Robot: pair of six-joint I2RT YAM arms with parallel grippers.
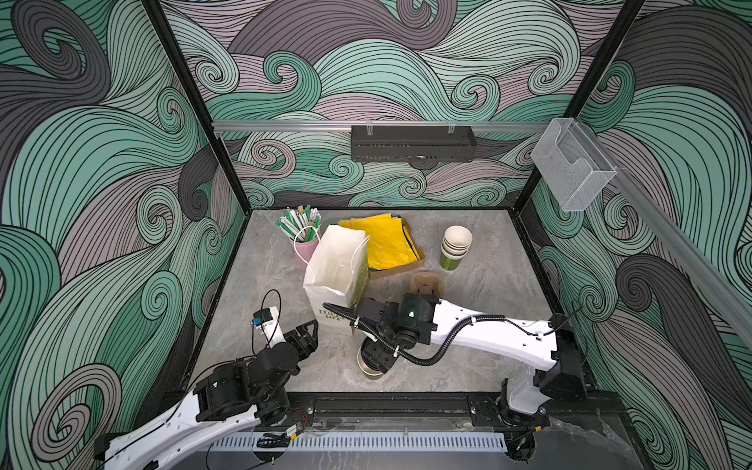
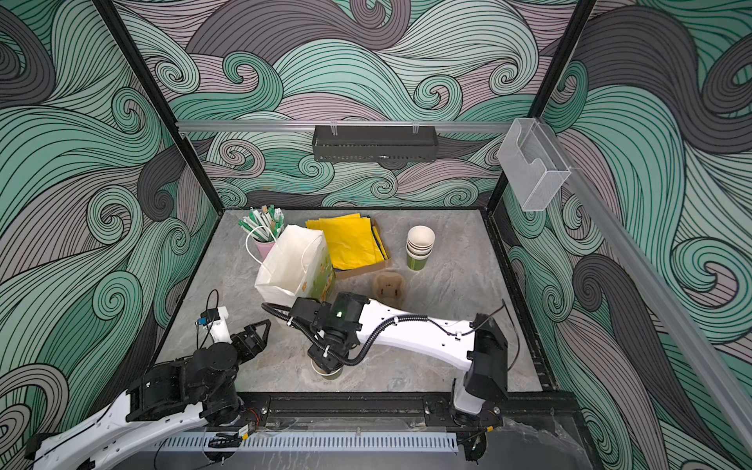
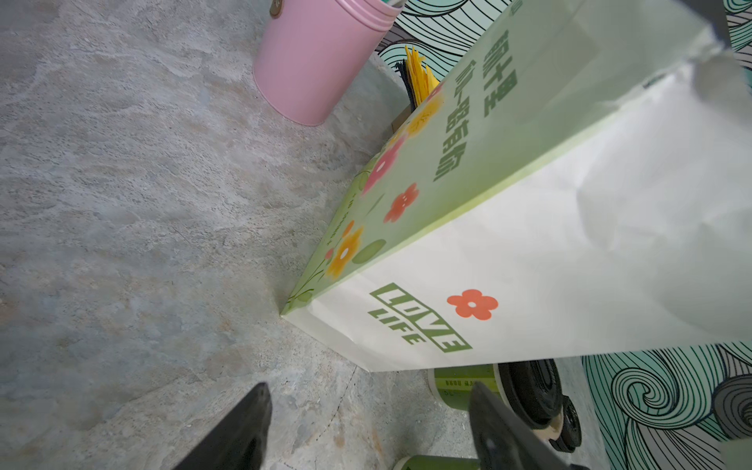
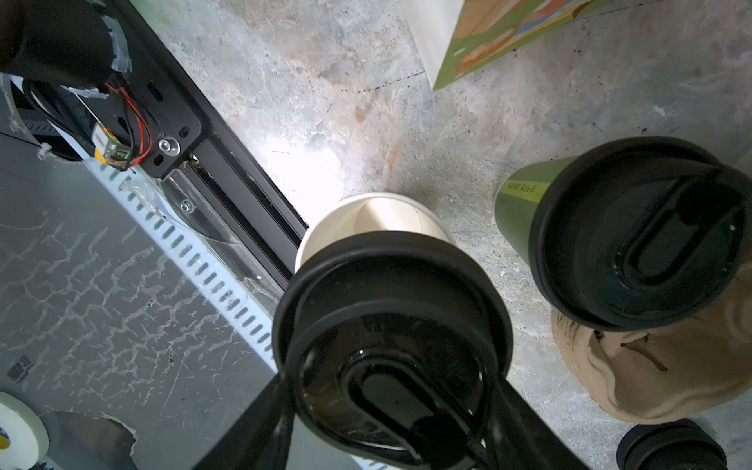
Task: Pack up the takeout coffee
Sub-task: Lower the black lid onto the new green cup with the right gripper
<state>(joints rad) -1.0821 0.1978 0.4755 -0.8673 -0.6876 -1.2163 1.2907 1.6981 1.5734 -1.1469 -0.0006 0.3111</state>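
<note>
The takeout coffee, a green cup capped with a black sip lid, stands beside a brown pulp carrier; it also shows past the bag's corner in the left wrist view. In both top views the right arm hides it. My right gripper is around a loose black lid, held just above a lidless green cup. My left gripper hangs open over bare table, left of the bag.
A white and green paper bag stands open mid-table. Behind it are a pink cup of stirrers, yellow napkins and a stack of lidless cups. Another black lid lies near the carrier.
</note>
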